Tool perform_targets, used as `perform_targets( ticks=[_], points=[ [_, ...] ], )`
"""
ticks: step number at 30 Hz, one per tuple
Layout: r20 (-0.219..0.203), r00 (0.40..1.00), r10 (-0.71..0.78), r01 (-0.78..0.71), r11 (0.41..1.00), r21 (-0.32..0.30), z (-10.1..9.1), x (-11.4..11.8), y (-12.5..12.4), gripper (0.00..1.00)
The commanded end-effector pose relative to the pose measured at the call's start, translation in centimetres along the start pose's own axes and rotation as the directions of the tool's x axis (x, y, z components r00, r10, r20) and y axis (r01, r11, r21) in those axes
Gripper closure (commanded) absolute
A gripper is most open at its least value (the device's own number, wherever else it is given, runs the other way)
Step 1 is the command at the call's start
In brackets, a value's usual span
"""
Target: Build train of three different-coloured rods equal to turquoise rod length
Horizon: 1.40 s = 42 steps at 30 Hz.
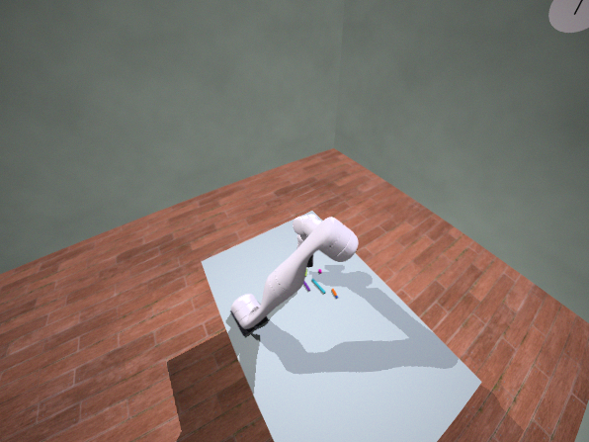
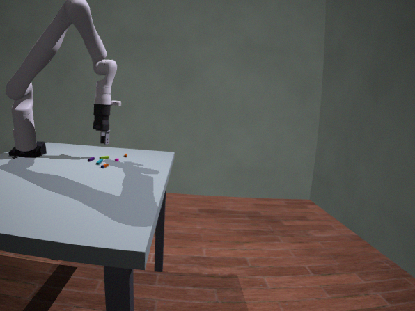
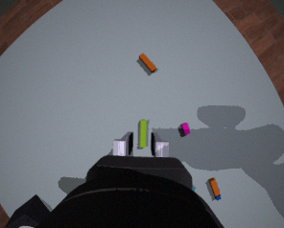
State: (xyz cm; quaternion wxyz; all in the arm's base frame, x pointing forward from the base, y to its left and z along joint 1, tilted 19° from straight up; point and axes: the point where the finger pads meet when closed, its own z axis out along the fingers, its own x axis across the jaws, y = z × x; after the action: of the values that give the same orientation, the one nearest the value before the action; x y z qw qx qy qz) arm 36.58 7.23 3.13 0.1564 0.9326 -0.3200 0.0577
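Observation:
My gripper (image 3: pixel 142 140) hangs above the table, fingers partly open and empty, straddling the lime rod (image 3: pixel 143 133) as seen in the wrist view. In the exterior view the gripper (image 2: pixel 104 139) is well above the lime rod (image 2: pixel 104 157), which lies flat. A magenta rod (image 3: pixel 184 128) lies just right of it. One orange rod (image 3: pixel 147 63) lies farther out. Another orange rod (image 3: pixel 213 188) has a small blue rod (image 3: pixel 217 197) at its end. The turquoise rod (image 2: pixel 99 161) and purple rod (image 2: pixel 90 159) lie near the lime rod; the wrist view hides them behind the gripper body.
The arm's base (image 2: pixel 27 149) stands at the table's far left corner. The table's right edge (image 2: pixel 167 177) is beyond the rods. The arm casts a broad shadow (image 2: pixel 87 190) over the table.

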Motion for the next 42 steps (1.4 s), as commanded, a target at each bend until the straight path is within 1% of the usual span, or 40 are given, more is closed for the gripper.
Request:
perform_targets(
  ticks=[1,26,34,42],
  points=[
    [-0.001,1.000,0.000,0.000,1.000,0.001,-0.1,0.0,0.0,0.46],
    [-0.001,1.000,0.000,0.000,1.000,0.001,0.0,0.0,0.0,0.46],
    [-0.001,1.000,0.000,0.000,1.000,0.001,0.3,0.0,-0.1,0.46],
    [-0.001,1.000,0.000,0.000,1.000,0.001,1.2,0.0,-0.1,0.46]
  ],
)
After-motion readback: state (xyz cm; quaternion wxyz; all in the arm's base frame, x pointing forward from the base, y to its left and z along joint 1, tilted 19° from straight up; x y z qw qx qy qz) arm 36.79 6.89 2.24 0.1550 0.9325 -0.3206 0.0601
